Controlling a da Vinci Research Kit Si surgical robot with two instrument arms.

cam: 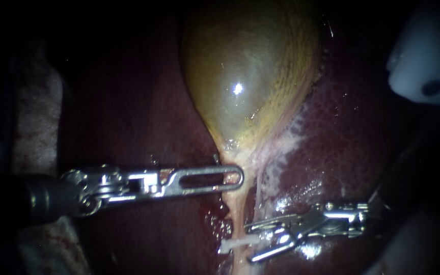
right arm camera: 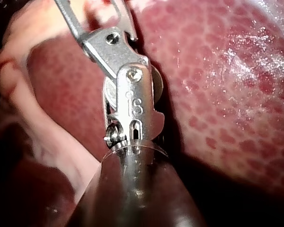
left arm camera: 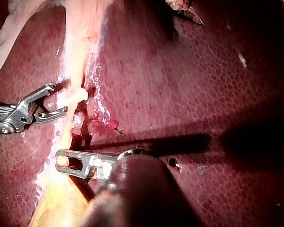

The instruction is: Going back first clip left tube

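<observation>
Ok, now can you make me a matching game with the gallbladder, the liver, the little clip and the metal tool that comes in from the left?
Things:
1. gallbladder
2. liver
3. clip
4. left instrument

Descriptions:
a. white, sitting on the pale tube
b. dark red, spread all around
c. yellow-green and shiny, shaped like a bag
d. silvery, reaching across to the gallbladder's narrow end

Pairs: 1-c, 2-b, 3-a, 4-d
</observation>
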